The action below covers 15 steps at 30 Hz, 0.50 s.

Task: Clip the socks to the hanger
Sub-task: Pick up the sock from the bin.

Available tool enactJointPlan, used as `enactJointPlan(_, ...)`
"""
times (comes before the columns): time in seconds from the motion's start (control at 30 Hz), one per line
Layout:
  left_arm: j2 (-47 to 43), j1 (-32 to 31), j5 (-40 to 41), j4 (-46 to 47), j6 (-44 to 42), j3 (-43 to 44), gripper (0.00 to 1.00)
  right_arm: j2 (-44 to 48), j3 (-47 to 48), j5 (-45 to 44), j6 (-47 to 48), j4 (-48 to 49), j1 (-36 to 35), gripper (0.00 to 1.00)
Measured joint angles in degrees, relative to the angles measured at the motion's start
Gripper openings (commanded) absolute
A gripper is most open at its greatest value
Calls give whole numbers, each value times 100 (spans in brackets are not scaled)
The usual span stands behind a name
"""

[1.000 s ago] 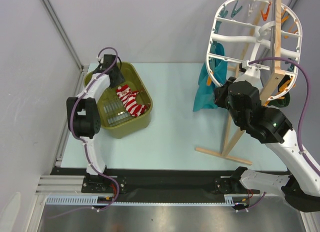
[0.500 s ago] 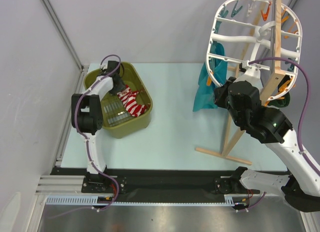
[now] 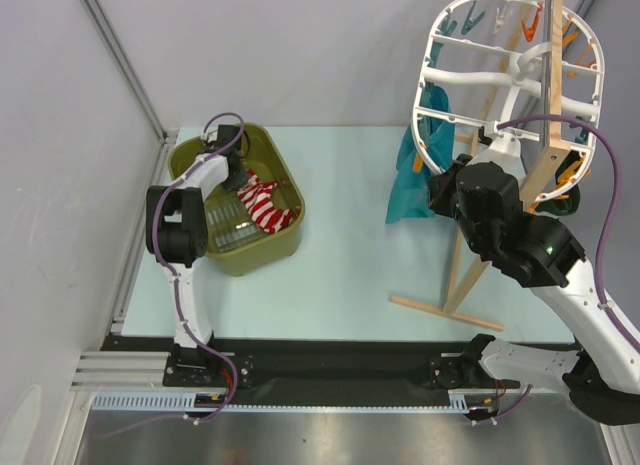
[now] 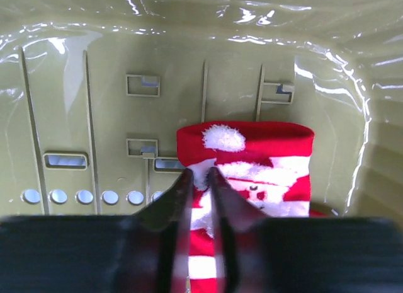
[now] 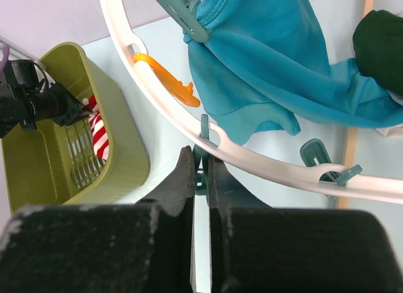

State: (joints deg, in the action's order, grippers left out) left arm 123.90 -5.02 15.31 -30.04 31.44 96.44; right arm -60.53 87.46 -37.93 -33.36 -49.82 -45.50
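Socks (image 3: pixel 265 203): lying in basket (image 3: pixel 290 240)
Left gripper (image 4: pixel 198 179): inside basket, jaws pinching socks
Right gripper (image 5: pixel 198 164): well right of basket, jaws shut on hanger (image 5: pixel 252 159) clip (image 5: pixel 203 126)

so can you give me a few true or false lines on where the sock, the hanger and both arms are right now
1. The striped sock lies inside the olive-green basket. True.
2. The right gripper hovers wide open over the basket. False: its jaws are shut on a teal clip at the rim of the hanger.
3. A teal cloth hangs from the hanger. True.
4. A striped sock is clipped to the hanger. False: none shows there; the sock is in the basket.
5. The left gripper is down in the basket, its jaws nearly together at the sock's edge. True.
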Motion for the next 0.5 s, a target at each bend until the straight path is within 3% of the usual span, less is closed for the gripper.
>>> enactJointPlan(0.1,-2,0,2,35,-44,-2,0,-2,0,2,0,0,0,0)
enactJointPlan(0.27,-317,-9,-9,208,-101,-306,0,-7,0,13,0,4,0,0)
enactJointPlan(0.5,-1773,-157,-55,227,-452,-667,0,-4,-46,31,66,94,0,0)
